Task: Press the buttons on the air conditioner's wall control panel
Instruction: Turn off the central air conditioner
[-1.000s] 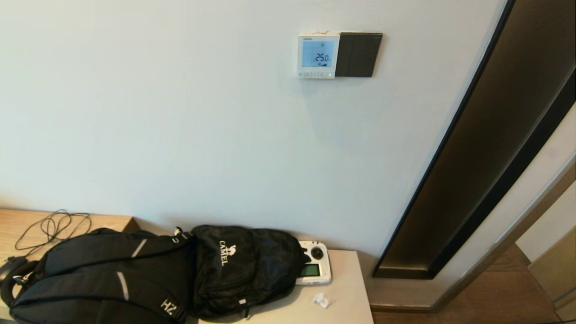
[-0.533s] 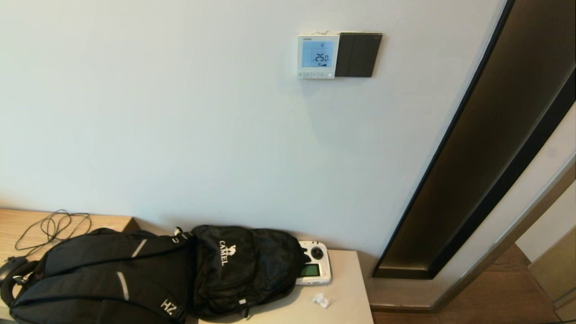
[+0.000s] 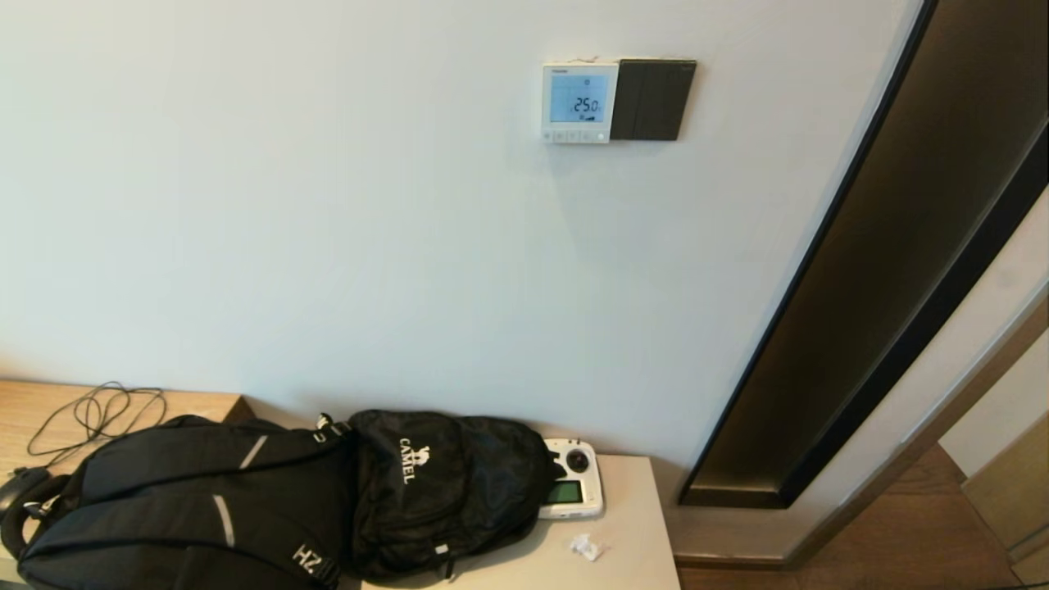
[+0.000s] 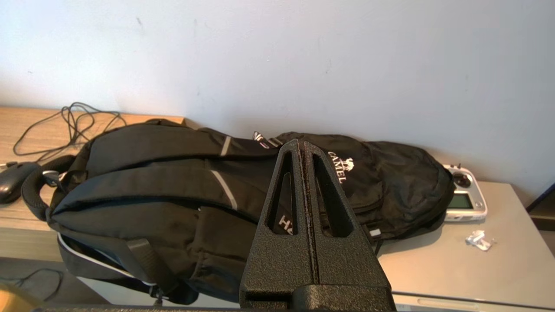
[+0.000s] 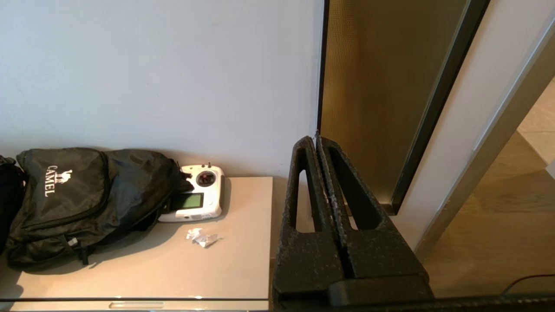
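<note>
One air conditioner's wall control panel (image 3: pixel 579 102) reads 25.0 above its five buttons (image 3: pixel 578 136). The left gripper (image 4: pixel 302 149) and right gripper (image 5: pixel 316 141) hang low, fingers pressed together, empty.

One air conditioner's wall control panel (image 3: pixel 579 102) with five buttons (image 3: pixel 578 136); one dark switch plate (image 3: pixel 653 99) at its 3 o'clock; two black backpacks (image 3: pixel 197 500); one white handheld controller (image 3: pixel 572 489); one crumpled paper scrap (image 3: pixel 585 546); one cable coil (image 3: pixel 97 414); two grippers, both closed: left gripper (image 4: pixel 301 149), right gripper (image 5: pixel 315 141)
</note>
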Controlling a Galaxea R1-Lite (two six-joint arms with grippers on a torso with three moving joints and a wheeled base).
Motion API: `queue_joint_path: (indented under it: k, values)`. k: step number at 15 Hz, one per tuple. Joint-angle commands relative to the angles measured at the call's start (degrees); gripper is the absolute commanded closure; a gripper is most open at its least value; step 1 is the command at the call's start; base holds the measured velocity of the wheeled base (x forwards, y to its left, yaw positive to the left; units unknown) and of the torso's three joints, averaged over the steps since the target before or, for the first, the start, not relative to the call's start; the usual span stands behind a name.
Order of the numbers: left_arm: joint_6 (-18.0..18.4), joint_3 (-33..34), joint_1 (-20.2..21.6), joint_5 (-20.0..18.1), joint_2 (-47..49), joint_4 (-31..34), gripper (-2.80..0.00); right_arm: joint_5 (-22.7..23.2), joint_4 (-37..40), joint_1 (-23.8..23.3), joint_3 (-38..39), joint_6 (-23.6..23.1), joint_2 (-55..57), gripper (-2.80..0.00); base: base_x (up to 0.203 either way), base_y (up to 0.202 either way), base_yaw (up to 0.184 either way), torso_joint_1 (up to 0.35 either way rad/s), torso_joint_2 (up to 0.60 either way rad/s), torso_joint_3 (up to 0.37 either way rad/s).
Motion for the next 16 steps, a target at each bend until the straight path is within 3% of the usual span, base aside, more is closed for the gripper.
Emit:
queue_joint_path:
  k: [1, 16]
  values:
    - [0.0, 0.0, 0.02, 0.03, 0.0, -0.02, 0.0, 0.05, 0.01, 0.0, 0.0, -0.01, 0.14, 0.0, 0.0, 0.0, 0.0, 0.0, 0.0, 0.0]
    - [0.0, 0.0, 0.02, 0.02, -0.03, -0.02, 0.0, 0.05, 0.01, -0.09, 0.0, 0.08, 0.14, 0.0, 0.0, 0.0, 0.0, 0.0, 0.0, 0.0]
